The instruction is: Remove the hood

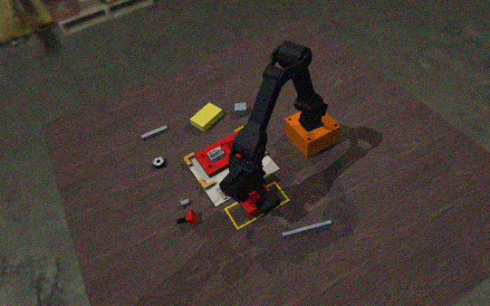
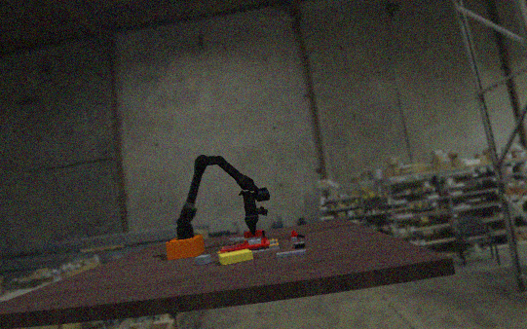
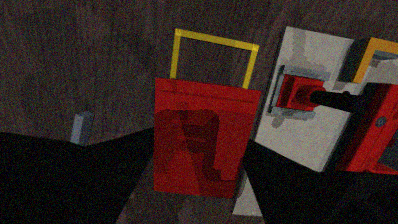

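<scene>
The red hood [image 1: 250, 207] [image 3: 200, 145] is a flat red piece between the fingers of my gripper [image 1: 255, 199] [image 3: 200, 136], which is shut on it. The hood is over the yellow marked outline [image 1: 237, 227] [image 3: 215, 40]; one end of the outline shows beyond it in the wrist view. Whether the hood touches the table is hard to tell. The red toy car body [image 1: 205, 158] [image 3: 357, 150] is beside it on a white board [image 1: 269, 166] [image 3: 300, 135]. The arm hides part of the car in the top view.
Orange corner brackets [image 1: 206, 184] [image 3: 366, 60] stand around the car. A grey bar [image 1: 307, 228] lies near the outline. A red piece with a black stem [image 1: 192, 216], a wheel [image 1: 158, 162] and a yellow block [image 1: 206, 117] [image 2: 236, 257] lie farther off. The arm's orange base [image 1: 308, 141] [image 2: 185, 247] stands behind.
</scene>
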`<state>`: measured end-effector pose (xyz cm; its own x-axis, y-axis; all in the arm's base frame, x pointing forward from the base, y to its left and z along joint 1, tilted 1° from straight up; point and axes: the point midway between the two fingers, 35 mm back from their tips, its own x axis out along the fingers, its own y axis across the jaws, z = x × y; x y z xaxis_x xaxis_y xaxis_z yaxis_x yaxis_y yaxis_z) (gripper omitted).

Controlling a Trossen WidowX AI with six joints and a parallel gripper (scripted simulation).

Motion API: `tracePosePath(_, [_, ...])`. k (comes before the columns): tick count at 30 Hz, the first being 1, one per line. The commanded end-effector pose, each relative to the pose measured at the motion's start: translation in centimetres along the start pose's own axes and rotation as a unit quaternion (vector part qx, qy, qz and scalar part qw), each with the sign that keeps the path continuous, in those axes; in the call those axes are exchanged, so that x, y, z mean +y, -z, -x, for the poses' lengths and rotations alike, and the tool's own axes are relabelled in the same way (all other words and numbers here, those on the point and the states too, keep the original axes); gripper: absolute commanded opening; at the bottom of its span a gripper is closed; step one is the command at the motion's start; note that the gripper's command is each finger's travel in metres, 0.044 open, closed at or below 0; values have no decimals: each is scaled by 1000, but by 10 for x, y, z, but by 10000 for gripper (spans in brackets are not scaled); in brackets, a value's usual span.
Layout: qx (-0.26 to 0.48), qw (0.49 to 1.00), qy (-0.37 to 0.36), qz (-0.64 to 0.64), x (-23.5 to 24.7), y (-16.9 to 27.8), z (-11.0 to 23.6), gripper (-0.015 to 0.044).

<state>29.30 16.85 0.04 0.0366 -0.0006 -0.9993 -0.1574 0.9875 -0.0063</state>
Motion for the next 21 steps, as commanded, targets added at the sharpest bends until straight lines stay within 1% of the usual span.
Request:
tracePosePath(1, [2, 1000, 2, 0, -1, 2, -4, 0])
tracePosePath(21, [2, 1000, 2, 0, -1, 3, -13, 0])
